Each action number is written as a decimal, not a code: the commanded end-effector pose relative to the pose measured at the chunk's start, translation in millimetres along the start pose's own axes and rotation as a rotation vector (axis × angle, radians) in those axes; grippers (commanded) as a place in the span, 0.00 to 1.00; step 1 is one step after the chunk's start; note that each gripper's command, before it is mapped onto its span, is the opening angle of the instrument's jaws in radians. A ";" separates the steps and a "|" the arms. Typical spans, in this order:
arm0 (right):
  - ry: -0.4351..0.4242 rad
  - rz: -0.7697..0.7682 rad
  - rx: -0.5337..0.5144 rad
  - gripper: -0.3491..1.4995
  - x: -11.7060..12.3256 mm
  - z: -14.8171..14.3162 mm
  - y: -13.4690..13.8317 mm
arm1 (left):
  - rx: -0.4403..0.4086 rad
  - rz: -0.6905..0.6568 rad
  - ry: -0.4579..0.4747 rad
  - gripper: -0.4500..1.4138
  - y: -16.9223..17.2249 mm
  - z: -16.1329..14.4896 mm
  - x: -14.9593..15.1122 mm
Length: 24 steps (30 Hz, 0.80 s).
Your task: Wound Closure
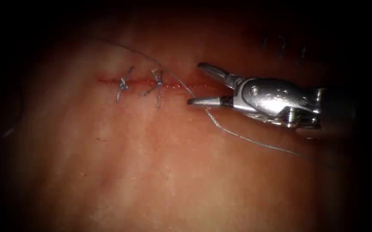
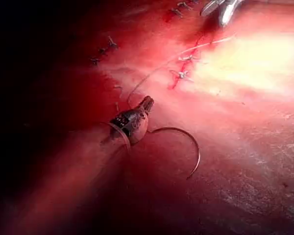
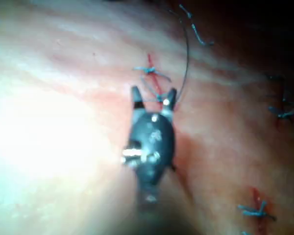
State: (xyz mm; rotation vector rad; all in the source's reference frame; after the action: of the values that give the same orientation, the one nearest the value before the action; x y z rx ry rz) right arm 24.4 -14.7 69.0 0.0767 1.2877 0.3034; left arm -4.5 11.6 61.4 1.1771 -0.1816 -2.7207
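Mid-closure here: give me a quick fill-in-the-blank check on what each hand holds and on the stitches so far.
1. The right hand has its jaws ___ and holds nothing.
2. The left hand is shut, near one end, on the curved ___, which is out of the tissue.
3. In the endoscope view, the cut carries ___ knotted stitches, left of the right hand.
Missing words: open; needle; two.

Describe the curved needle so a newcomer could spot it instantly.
In the left wrist view, find the left arm's claw over the tissue. The needle arcs out beside it, held near one end, clear of the tissue. Unlike the thread, it is a rigid half-circle.
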 end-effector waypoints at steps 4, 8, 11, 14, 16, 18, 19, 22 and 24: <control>0.003 -0.006 0.000 0.97 -0.8 0.9 0.2 | 0.013 -0.021 -0.023 0.00 -0.5 1.5 -0.9; 0.003 -0.011 -0.001 0.97 -1.2 1.0 0.0 | 0.015 -0.068 -0.025 0.20 0.0 2.1 -0.7; 0.006 -0.011 -0.002 0.98 -1.2 1.0 0.0 | 0.018 -0.332 -0.002 0.83 0.2 2.3 -0.8; 0.007 -0.011 0.000 0.98 -1.2 1.0 -0.1 | 0.038 -0.553 0.105 0.95 -0.6 2.6 0.0; 0.007 -0.011 0.000 0.98 -1.3 1.0 -0.1 | 0.049 -0.594 0.169 0.95 -0.7 2.7 0.7; 0.007 -0.012 0.000 0.98 -1.3 1.0 -0.2 | 0.037 -0.618 0.211 0.95 -0.5 2.7 1.3; 0.007 -0.013 0.000 0.98 -1.4 1.0 -0.2 | 0.009 -0.656 0.251 0.94 0.1 2.8 2.3; 0.007 -0.007 0.000 0.98 -1.4 1.0 -0.3 | -0.043 -0.717 0.289 0.93 2.2 3.0 5.0; 0.007 -0.007 0.000 0.98 -1.4 1.0 -0.3 | -0.065 -0.741 0.288 0.93 3.6 3.2 6.2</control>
State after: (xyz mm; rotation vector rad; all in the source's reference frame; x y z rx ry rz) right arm 24.3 -15.4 70.1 0.0713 1.2922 0.2972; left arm -10.7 5.6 58.8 1.8940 0.5264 -3.0398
